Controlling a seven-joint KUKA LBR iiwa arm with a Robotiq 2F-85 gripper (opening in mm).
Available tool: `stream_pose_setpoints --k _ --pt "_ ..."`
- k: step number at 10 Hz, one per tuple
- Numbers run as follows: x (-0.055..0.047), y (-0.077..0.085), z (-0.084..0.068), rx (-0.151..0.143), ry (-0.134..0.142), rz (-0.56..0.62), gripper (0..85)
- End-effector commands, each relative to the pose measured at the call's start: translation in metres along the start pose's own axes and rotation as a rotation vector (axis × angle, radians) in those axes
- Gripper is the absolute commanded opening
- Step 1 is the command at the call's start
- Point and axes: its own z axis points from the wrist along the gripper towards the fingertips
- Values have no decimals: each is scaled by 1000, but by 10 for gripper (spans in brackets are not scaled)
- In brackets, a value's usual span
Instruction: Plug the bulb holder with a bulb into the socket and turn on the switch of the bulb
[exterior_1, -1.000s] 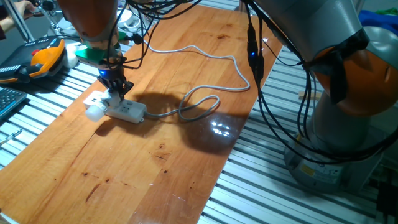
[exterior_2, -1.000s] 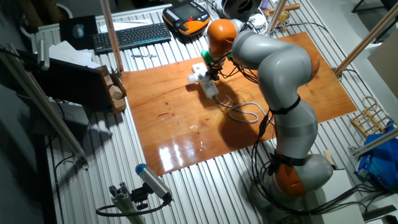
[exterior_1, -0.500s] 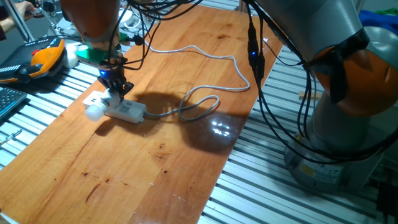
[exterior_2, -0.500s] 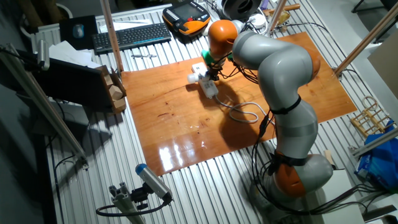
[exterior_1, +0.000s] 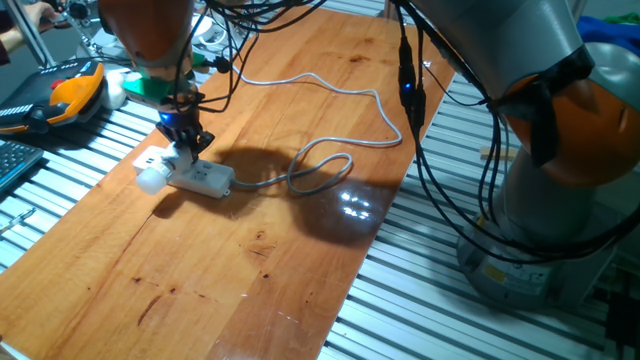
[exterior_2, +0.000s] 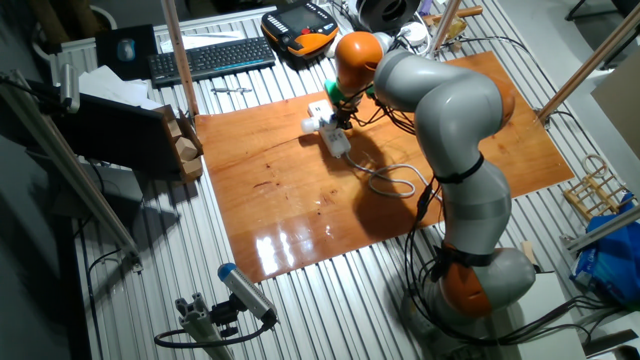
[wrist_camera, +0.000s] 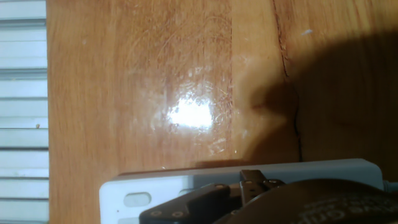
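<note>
The socket, a long white power strip (exterior_1: 205, 178), lies on the wooden board with its grey cable (exterior_1: 320, 168) looping to the right. It also shows in the other fixed view (exterior_2: 338, 142) and along the bottom of the hand view (wrist_camera: 261, 174). The bulb holder (exterior_1: 172, 160) sits near the strip's middle, and its round white bulb (exterior_1: 150, 181) sticks out to the left (exterior_2: 310, 126). My gripper (exterior_1: 188, 146) (exterior_2: 341, 119) points straight down, with its fingers closed around the holder's top. In the hand view the dark fingers (wrist_camera: 199, 205) hide the holder.
An orange and black pendant (exterior_1: 70, 95) and a keyboard (exterior_2: 210, 58) lie off the board's far side. Black cables (exterior_1: 410, 90) hang from my arm over the board's right edge. Metal slats (exterior_1: 420, 290) surround the board.
</note>
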Motion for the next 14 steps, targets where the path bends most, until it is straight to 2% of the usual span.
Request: stream_pose_setpoints --k 1,3,5,8,10,11,12,14 --pt "0 3 -11 -3 2 0 0" --pt "1 4 -19 -3 -1 -1 0" --pt "1 5 -29 -6 13 4 0" --pt "0 5 -62 -11 54 -15 0" --pt "5 5 -88 -3 70 -29 0" --pt "10 5 -99 0 70 -41 0" --pt "14 5 -103 -4 60 -49 0" --pt "25 3 -104 -15 28 -63 0"
